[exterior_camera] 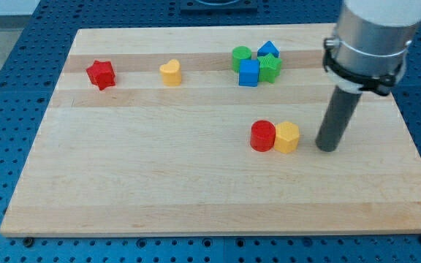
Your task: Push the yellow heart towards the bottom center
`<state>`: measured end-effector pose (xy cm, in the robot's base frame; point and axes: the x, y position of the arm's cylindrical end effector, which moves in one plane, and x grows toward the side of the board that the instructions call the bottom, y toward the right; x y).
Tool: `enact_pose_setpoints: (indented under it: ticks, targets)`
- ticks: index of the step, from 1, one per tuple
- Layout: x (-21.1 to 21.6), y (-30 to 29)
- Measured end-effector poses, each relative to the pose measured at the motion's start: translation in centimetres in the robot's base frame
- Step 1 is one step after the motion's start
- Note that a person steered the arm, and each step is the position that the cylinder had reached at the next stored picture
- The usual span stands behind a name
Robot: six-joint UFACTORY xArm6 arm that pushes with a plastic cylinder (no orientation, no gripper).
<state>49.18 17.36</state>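
Yellow heart [170,72] upper left, my tip [328,148] well apart, lower right

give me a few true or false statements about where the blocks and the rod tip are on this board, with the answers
1. My tip touches the yellow heart. False: it stands far off, toward the view's right, just right of the yellow hexagon.
2. The red cylinder and the yellow hexagon sit side by side, touching. True.
3. The red star lies left of the yellow heart. True.
4. The yellow heart is already at the bottom center. False: it is in the upper left part of the board.
5. Two blue and two green blocks cluster near the view's top. True.
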Motion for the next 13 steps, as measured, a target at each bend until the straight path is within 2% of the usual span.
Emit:
enact_pose_setpoints:
  ticks: [1, 3, 4, 5, 6, 8, 10, 11, 12, 13]
  targets:
    - [-1.1, 1.4]
    - [-4.2, -1.3]
    - [-5.6, -5.4]
    - [-5.6, -12.9]
    - [-7.5, -17.7]
    - [-13.7, -18.1]
    - [-19.1, -22.2]
    - [-18.7, -28.5]
    - [-14.3, -31.2]
    - [-11.1, -31.4]
